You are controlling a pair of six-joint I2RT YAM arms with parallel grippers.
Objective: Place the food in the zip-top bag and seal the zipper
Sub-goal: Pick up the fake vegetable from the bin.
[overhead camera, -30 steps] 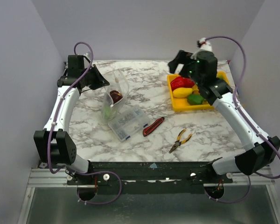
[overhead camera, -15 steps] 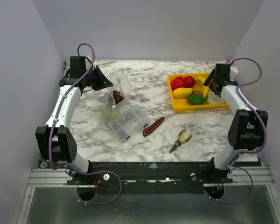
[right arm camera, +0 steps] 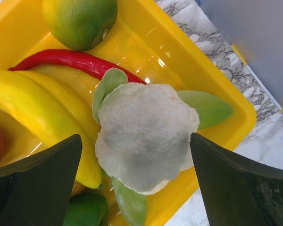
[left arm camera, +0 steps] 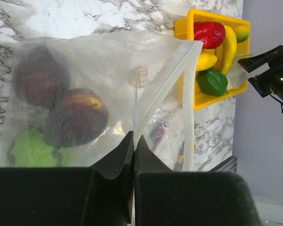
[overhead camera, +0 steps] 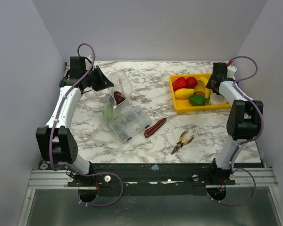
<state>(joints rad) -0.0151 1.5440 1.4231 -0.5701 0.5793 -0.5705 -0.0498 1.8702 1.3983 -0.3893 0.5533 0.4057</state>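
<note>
While the left gripper point(left arm camera: 134, 141) pinches the rim of the zip-top bag point(left arm camera: 85, 61), clenched tight and propping the mouth open, the right gripper point(right arm camera: 136, 137) hangs spread wide over the yellow tray point(right arm camera: 198, 80). The cauliflower point(right arm camera: 148, 127) sits dead centre between the fingers, straight below, roundish with no real long axis. Watch the sides: a yellow banana-shaped piece point(right arm camera: 33, 108) touches it at frame left and a red chilli point(right arm camera: 75, 59) lies just behind. The tray wall runs near at lower right with a green leaf between. Tight room, I'd say. In the bag sit maroon pieces point(left arm camera: 75, 117) and a green piece point(left arm camera: 30, 148). In the top view the bag is well apart at left, so the right arm is nearer the cauliflower.
</note>
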